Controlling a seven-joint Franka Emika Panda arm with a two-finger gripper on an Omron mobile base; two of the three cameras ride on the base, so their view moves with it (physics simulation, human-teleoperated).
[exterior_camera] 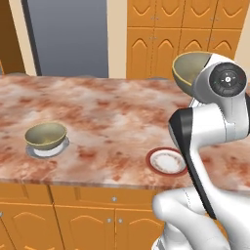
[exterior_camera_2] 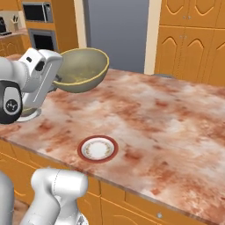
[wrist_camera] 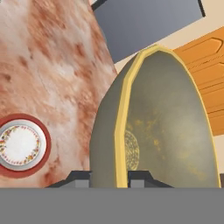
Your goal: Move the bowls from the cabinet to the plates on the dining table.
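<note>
My gripper is shut on the rim of an olive-bronze bowl, one finger outside the wall and the other inside. The held bowl hangs tilted well above the dining table, up and to the left of the red-rimmed plate. That plate lies bare near the table's front edge. A second bowl sits upright on the grey-rimmed plate at the left of the table. The cabinet is in view.
Tall orange cupboards and a grey panel stand behind the table. An oven and microwave stack is at the far left. Orange doors run below the stone top.
</note>
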